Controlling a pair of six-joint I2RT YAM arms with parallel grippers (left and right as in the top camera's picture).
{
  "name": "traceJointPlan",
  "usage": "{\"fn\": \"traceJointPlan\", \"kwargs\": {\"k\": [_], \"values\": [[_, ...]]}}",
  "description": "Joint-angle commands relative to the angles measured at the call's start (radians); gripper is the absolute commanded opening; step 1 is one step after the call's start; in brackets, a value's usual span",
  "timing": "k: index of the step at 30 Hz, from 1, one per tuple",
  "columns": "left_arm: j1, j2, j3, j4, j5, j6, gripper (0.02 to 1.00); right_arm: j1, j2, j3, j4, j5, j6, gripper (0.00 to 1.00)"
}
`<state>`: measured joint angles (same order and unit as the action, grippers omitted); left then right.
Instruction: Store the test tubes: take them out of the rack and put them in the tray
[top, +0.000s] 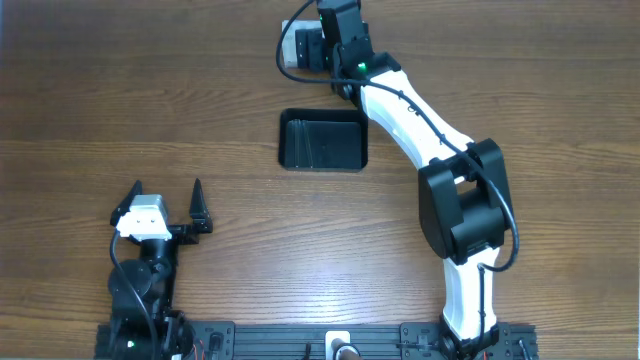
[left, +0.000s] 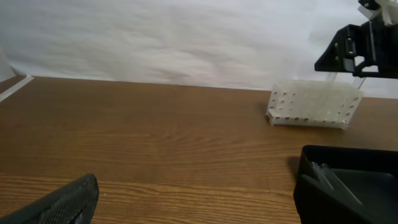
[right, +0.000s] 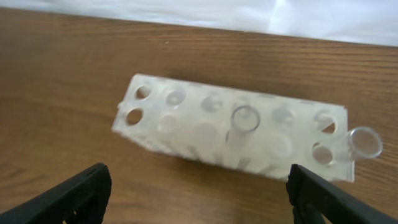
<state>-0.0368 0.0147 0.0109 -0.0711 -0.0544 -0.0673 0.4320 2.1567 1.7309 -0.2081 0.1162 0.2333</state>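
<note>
Wooden tabletop (top: 100, 100) is backed by a white backdrop (left: 155, 37). At the far side, the rack (right: 186, 118) is overhung by the right gripper (right: 198, 183), spread wide so that a standing test tube (right: 244, 118) can be taken. The tray (top: 287, 140) is set just nearer. The left gripper (top: 166, 195) is parked open, near left.

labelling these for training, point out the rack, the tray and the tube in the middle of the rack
rack (right: 189, 115): right wrist view, top plate between holes
tray (top: 283, 140): top view, left rim
tube (right: 245, 118): right wrist view, its open mouth
</note>
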Motion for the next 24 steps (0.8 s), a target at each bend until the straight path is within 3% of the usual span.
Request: {"fn": "traceJointPlan", "kwargs": {"k": [1, 16, 24], "values": [[0.006, -0.009, -0.005, 0.001, 0.013, 0.008, 0.998, 0.003, 0.038, 0.032, 0.042, 0.053, 0.018, 0.882], [0.006, -0.009, -0.005, 0.001, 0.013, 0.008, 1.000, 0.004, 0.102, 0.032, 0.126, 0.114, 0.024, 0.833], [0.006, -0.009, -0.005, 0.001, 0.013, 0.008, 1.000, 0.003, 0.111, 0.032, 0.142, 0.122, 0.024, 0.687]]}}
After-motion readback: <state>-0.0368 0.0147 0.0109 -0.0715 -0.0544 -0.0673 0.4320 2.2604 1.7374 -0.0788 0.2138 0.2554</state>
